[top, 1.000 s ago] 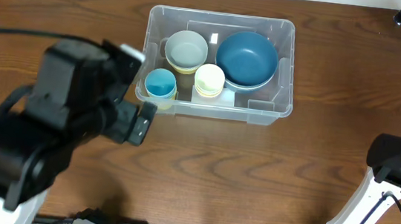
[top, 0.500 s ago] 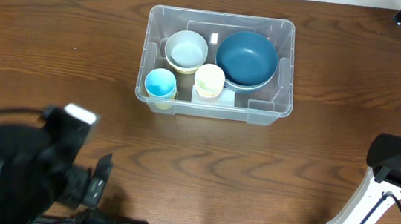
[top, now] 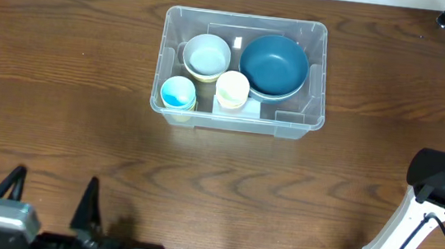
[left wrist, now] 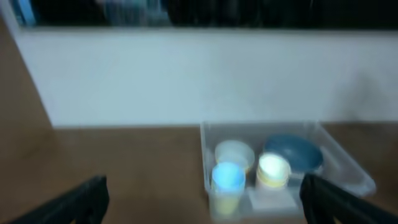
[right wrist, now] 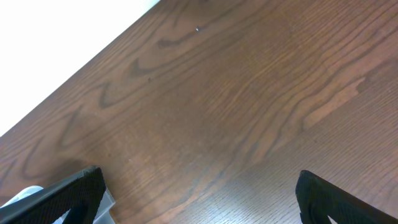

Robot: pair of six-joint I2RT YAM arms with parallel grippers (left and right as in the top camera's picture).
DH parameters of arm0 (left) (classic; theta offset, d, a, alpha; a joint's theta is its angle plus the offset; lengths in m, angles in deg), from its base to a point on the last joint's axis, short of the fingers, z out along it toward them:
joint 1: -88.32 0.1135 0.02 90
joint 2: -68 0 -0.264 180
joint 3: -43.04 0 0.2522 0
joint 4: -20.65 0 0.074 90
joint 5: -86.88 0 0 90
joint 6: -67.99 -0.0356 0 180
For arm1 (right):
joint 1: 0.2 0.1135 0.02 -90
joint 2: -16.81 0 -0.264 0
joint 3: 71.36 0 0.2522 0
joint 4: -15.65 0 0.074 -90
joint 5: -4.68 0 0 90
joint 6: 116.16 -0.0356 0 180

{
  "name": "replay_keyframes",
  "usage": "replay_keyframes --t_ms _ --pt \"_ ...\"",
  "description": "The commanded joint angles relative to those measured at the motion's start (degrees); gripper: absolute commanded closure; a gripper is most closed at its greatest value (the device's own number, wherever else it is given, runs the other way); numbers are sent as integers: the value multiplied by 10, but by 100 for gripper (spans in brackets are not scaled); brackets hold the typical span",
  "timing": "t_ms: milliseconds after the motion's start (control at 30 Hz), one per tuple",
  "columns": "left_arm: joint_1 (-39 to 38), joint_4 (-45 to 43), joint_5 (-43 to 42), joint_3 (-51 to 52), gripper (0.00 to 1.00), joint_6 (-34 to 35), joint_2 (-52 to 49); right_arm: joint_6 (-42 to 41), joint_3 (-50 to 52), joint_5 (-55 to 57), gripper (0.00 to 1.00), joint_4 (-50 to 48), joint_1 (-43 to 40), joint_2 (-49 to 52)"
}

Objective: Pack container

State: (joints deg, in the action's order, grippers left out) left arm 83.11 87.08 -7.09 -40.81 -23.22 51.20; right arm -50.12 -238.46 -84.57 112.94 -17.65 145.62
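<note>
The clear plastic container (top: 317, 78) stands at the back middle of the wooden table. It holds a dark blue bowl (top: 274, 64), a grey-blue bowl in a yellow one (top: 206, 56), a pale yellow cup (top: 232, 88) and a light blue cup (top: 178, 92). The left wrist view shows the container (left wrist: 348, 168) blurred, far ahead of the fingers. My left gripper (top: 49, 202) is open and empty at the front left edge. My right gripper (right wrist: 199, 199) is open and empty above bare table; in the overhead view it is at the top right corner.
The right arm's base and links (top: 440, 181) stand at the right edge of the table. A white wall (left wrist: 199, 74) lies beyond the table's far edge. A pale corner (right wrist: 25, 196) shows by the right gripper's left finger.
My left arm has pulled back from beside the container's front left corner to the front left edge of the table. The container and its contents have not moved.
</note>
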Motion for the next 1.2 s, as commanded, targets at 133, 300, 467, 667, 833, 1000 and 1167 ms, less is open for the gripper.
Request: replay_keyframes --t_ms 133,300,467,667,833,1000,1167 --pt "27 -259 -77 264 2 -28 76 -9 -1 -2 1 1 -1 -20" --pt "28 -414 -86 407 2 -28 89 -9 -1 -2 1 1 -1 -20" --pt "28 -471 -89 496 2 -34 98 -9 -1 -2 1 1 -1 -20" --pt "35 -494 -89 587 2 -65 137 -9 -1 -2 1 1 -1 -20" --pt "36 -513 -89 644 2 -65 163 -9 -1 -2 1 1 -1 -20" --pt "36 -504 -89 668 2 -67 167 -9 -1 -2 1 1 -1 -20" --pt "36 -436 -89 669 2 -68 167 -9 -1 -2 1 1 -1 -20"
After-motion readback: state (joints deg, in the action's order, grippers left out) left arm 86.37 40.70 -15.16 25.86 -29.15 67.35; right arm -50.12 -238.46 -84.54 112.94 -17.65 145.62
